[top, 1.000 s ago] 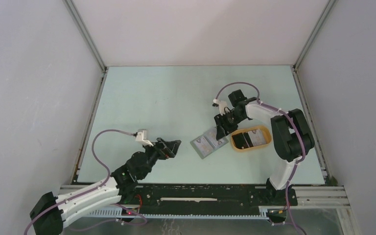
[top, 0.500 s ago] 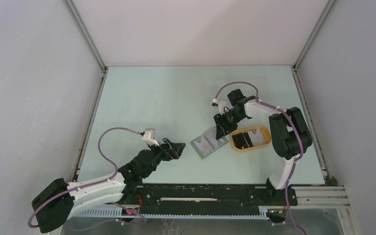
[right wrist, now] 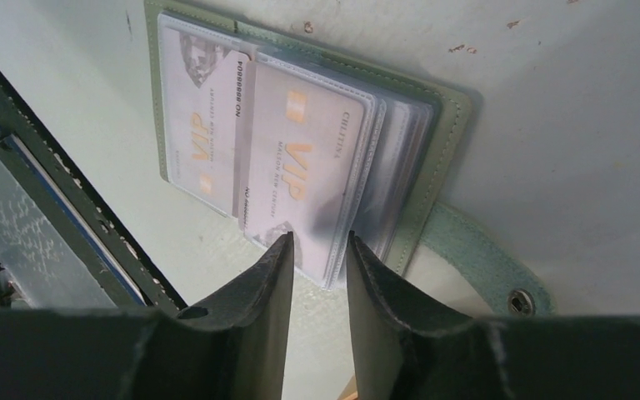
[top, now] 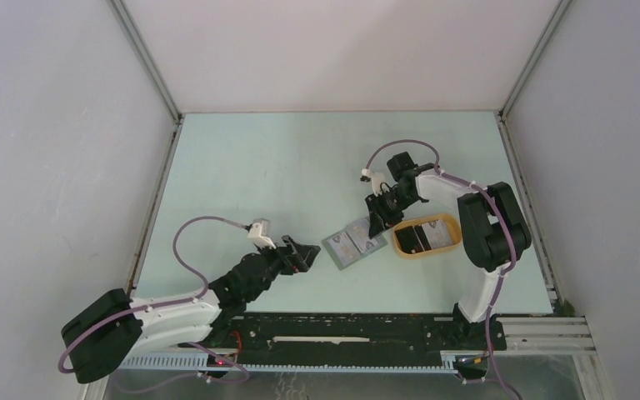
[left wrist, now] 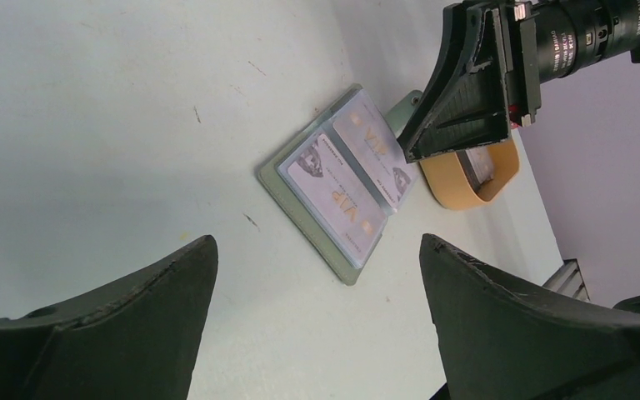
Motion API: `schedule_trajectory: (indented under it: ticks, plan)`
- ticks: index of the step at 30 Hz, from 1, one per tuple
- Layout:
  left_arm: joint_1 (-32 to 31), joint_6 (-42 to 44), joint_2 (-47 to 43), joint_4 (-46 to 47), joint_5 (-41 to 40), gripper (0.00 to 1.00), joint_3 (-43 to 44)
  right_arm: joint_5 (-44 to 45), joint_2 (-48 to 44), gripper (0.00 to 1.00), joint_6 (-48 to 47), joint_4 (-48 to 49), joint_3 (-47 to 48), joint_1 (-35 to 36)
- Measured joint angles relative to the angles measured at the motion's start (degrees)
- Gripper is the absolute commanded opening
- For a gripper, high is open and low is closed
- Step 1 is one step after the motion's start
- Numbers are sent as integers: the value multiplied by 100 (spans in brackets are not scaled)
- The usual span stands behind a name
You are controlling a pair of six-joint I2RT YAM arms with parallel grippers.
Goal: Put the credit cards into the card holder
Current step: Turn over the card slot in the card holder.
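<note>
- Grey-green card holder lies open and flat on the pale bench, directly under the right pincer.
- Right pincer: jaws nearly together with a slim gap, tips at the holder's clear sleeve edge. Cannot tell whether they pinch the sleeve.
- Two pale credit cards marked VIP sit in the holder's clear sleeves, side by side, just ahead of the right pincer tips.
- Holder's strap with a metal snap sticks out flat on the bench, off to one side of the right pincer.
- Left pincer: jaws spread wide, nothing between them, low over the bench.
- Holder is near and ahead of the left pincer, not touching it. In the left wrist view it shows between the two fingers.
- Tan-yellow tray sits just beside the right pincer on its outer side, close to the holder's edge.
- Tray holds one dark card and one paler card, well apart from the left pincer.
</note>
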Motion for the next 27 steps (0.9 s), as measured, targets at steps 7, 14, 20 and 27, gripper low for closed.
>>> schedule_trajectory:
  ticks: [7, 14, 20, 27]
  plan:
    - [0, -50, 203, 173, 22, 94, 0, -186, 0, 33, 2, -33, 0, -4]
    - [0, -96, 527, 396, 149, 93, 0, -476, -2, 33, 48, -35, 0, -44]
    - [0, -146, 837, 638, 278, 92, 4, -791, -2, 33, 94, -46, 0, -127]
    - [0, -232, 1182, 914, 404, 89, 7, -1261, -2, 33, 136, -63, 0, -240]
